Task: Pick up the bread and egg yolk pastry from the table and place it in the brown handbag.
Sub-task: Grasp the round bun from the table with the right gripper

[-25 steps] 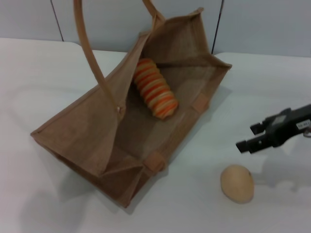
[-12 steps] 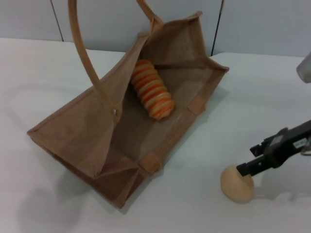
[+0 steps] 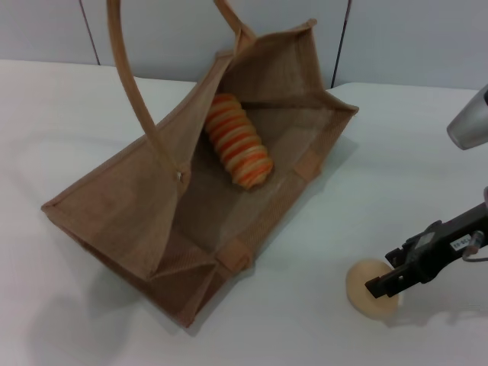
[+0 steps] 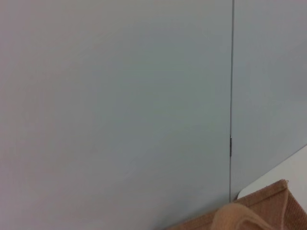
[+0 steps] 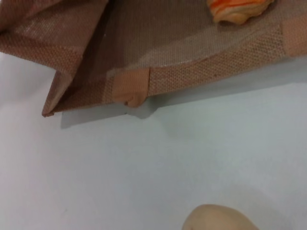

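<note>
The brown handbag [image 3: 145,206] lies open on the white table [image 3: 61,114], mouth facing me, one strap handle [image 3: 126,76] rising out of the top of the head view. The orange-striped bread [image 3: 238,149] rests inside it against the back wall. The round beige egg yolk pastry [image 3: 362,293] sits on the table to the right of the bag. My right gripper [image 3: 383,273] is open and down at the pastry, its dark fingers over the pastry's right side. In the right wrist view the pastry [image 5: 218,219] shows close below, with the bag's edge [image 5: 201,76] and the bread's end [image 5: 240,7] beyond. My left gripper is out of view.
The left wrist view shows a grey wall panel, the bag's rim [image 4: 268,199] and a strap [image 4: 235,218]. A grey part of my right arm [image 3: 469,122] hangs at the right edge. Bare table surrounds the pastry.
My right gripper has come down and toward me, from above and right of the pastry onto it. The bag shifted slightly left and its handle moved with it.
</note>
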{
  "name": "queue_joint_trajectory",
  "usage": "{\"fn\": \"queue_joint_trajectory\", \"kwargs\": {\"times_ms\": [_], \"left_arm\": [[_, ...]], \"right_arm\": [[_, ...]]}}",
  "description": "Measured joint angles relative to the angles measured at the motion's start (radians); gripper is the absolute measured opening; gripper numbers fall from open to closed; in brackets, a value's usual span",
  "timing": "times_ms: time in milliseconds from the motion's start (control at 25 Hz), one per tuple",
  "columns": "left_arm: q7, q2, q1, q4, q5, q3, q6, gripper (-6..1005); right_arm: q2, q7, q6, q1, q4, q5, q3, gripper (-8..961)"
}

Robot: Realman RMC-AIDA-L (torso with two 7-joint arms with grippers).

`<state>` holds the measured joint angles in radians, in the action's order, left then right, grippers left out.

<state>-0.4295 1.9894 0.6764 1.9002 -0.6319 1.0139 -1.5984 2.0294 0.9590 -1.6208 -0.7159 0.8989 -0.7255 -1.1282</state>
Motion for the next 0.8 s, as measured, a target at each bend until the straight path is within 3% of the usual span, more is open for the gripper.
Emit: {"fn": "queue_joint_trajectory", "kwargs": {"times_ms": [680, 800], "left_arm": [[0.0, 0.0, 0.0, 0.0, 0.0, 0.0, -0.002, 119], [0.0, 0.0, 0.0, 0.0, 0.0, 0.0, 0.0, 119]], "right_arm": [[-0.003, 0.004, 0.052, -0.044, -0.108, 0.015, -0.024, 815], [-0.004, 0.004, 0.052, -0.051, -0.113, 0.019, -0.026, 762]]}}
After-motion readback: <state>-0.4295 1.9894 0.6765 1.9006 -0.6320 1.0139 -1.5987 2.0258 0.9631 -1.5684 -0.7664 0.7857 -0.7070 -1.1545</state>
